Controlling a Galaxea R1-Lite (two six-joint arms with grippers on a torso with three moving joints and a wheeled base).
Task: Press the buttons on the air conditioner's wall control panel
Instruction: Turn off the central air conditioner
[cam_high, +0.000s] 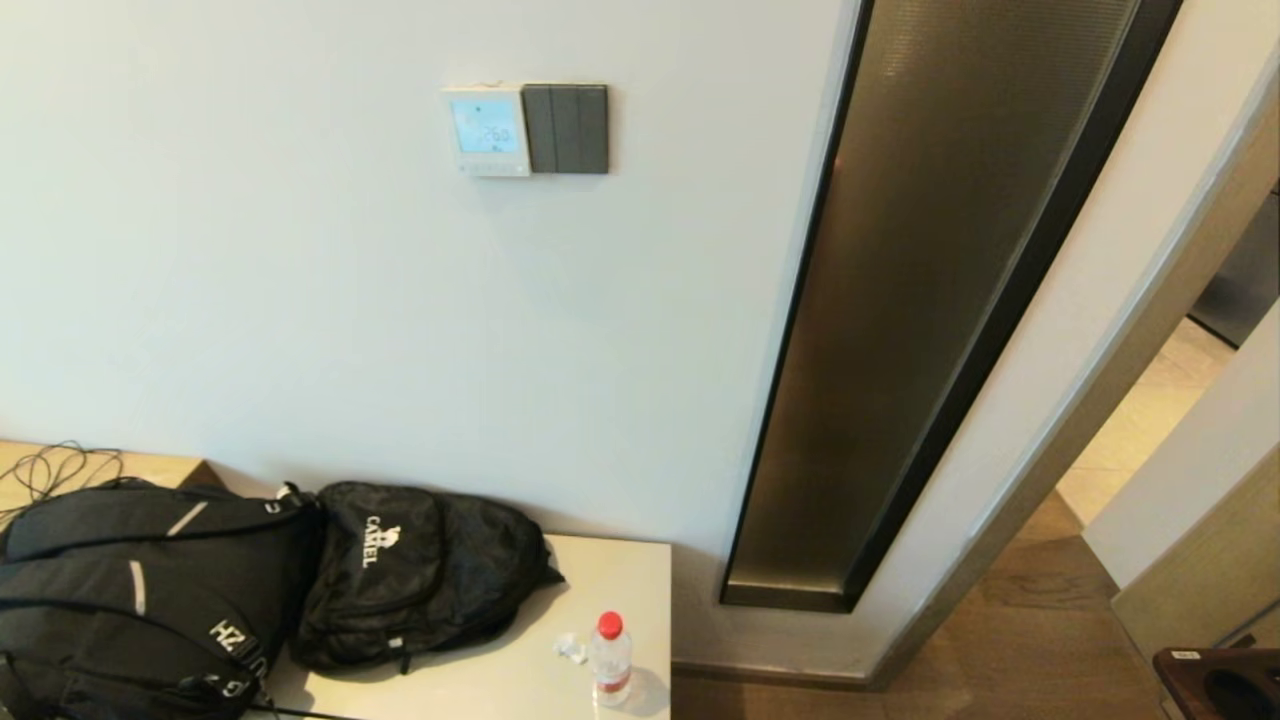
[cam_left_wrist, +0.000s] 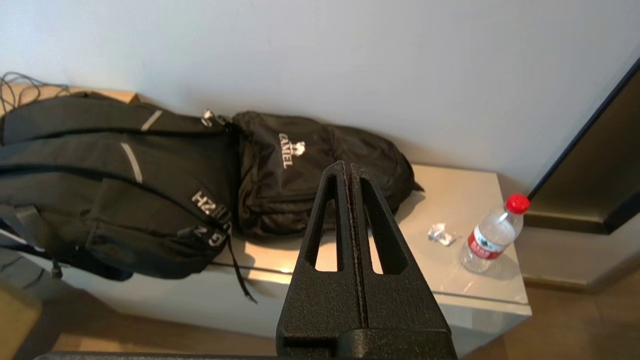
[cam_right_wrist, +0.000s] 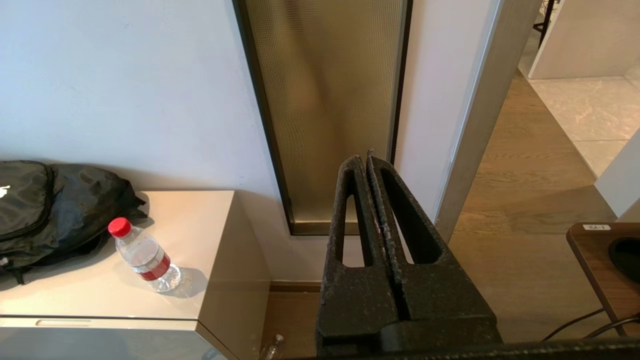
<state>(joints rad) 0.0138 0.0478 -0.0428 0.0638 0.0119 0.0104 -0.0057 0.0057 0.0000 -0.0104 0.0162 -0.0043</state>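
On wall, upper centre of head view: small white square control panel (cam_high: 487, 130) with lit pale-blue screen reading 26.0, mounted flat, face pointing out into the room toward the robot
Panel axis: roughly square, no clear long axis; screen fills upper part, buttons along lower edge too small to tell apart
Beside panel: dark grey three-rocker switch plate (cam_high: 566, 128), touching its edge on robot's right, rockers running vertically
Left gripper (cam_left_wrist: 347, 167): black triangular fingers pressed together, nothing between them; low, well below panel, aimed at cabinet and bags; not seen in head view
Right gripper (cam_right_wrist: 364, 161): black fingers pressed together, nothing held; low, aimed at the glass strip's base; not seen in head view
Below panel: beige low cabinet (cam_high: 620, 570) against wall
On cabinet: large black backpack with grey stripes (cam_high: 130, 590), touching smaller black CAMEL-logo bag (cam_high: 420, 570) on its right
Cabinet front corner: clear plastic water bottle with red cap (cam_high: 609, 658), upright; small crumpled clear wrapper (cam_high: 571, 648) just beside it
Right of panel: tall bronze textured glass strip in black frame (cam_high: 930, 280), long axis vertical
Far left: black cables (cam_high: 60, 468) on wooden surface
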